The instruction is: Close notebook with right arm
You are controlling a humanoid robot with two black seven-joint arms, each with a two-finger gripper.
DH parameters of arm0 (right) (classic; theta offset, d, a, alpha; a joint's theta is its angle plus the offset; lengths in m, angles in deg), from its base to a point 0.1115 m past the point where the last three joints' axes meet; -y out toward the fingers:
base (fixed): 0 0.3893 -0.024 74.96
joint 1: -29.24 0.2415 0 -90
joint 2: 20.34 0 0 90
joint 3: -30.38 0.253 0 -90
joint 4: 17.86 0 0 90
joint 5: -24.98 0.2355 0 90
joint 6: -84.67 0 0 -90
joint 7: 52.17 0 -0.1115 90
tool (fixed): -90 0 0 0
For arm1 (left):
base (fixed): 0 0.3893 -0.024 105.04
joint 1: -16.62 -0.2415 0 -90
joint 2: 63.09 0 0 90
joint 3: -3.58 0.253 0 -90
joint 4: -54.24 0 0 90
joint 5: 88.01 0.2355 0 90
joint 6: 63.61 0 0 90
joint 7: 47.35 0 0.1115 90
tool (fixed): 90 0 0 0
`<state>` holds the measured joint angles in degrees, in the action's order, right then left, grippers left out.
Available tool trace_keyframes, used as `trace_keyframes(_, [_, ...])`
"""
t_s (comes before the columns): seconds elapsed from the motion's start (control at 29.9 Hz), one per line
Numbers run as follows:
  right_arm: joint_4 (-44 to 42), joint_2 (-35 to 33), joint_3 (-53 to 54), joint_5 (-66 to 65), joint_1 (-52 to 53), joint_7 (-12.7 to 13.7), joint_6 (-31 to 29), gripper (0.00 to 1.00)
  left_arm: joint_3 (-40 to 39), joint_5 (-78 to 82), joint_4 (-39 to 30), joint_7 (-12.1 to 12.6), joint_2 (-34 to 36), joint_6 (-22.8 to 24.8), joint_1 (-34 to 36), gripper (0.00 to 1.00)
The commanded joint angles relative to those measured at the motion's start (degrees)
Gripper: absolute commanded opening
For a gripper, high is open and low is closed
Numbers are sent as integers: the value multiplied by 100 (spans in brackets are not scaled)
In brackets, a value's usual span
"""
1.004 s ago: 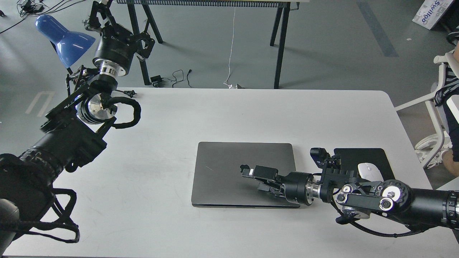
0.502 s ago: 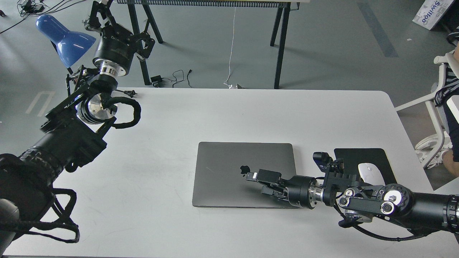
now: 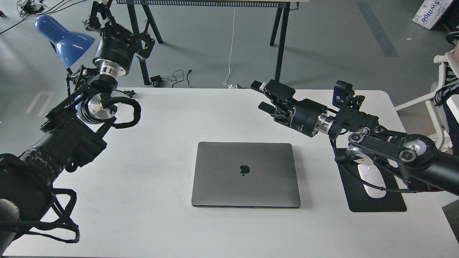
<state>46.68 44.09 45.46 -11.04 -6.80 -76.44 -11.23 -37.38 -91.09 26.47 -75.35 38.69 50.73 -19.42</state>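
Note:
The notebook is a slim grey metal laptop lying shut and flat at the middle of the white table, lid up with the dark apple logo showing. My right arm comes in from the right. Its gripper hangs in the air above the table's far edge, well behind and to the right of the notebook. Its two fingers stand apart with nothing between them. My left arm rises at the left. Its gripper is held high beside the blue lamp, fingers spread and empty.
A black mouse pad with a white mouse lies right of the notebook, partly under my right arm. A blue lamp stands at the far left. Black trestle legs and cables stand on the floor behind. A white chair is at the right.
My right gripper has lifted off the notebook's lid and swung up and back to the table's far edge. The lid lies fully flat. The mouse pad and mouse have not moved.

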Motion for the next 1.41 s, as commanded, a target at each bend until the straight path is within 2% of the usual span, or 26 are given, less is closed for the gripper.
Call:
trace_keyframes(0.0, [-46,43,827,25,18,2,80,99,0,0,0,0,0,0,0,100])
trace_keyframes(0.17, [-555,130,1452,138,-26,11,361,99,0,0,0,0,0,0,0,100])
trace_keyframes(0.54, [-1751,886,2209,1141,0,28,660,99,0,0,0,0,0,0,0,100])
trace_keyframes(0.87, [-2111,1115,2552,1861,-61,-25,599,99,0,0,-9,0,-9,9,0,100])
trace_keyframes(1.07, [-2261,1150,2744,1870,-193,-148,572,99,0,0,-9,0,-9,9,0,100])
trace_keyframes(1.37, [-2217,1159,2956,1870,-457,-148,581,99,0,0,-1,0,-18,9,0,100])
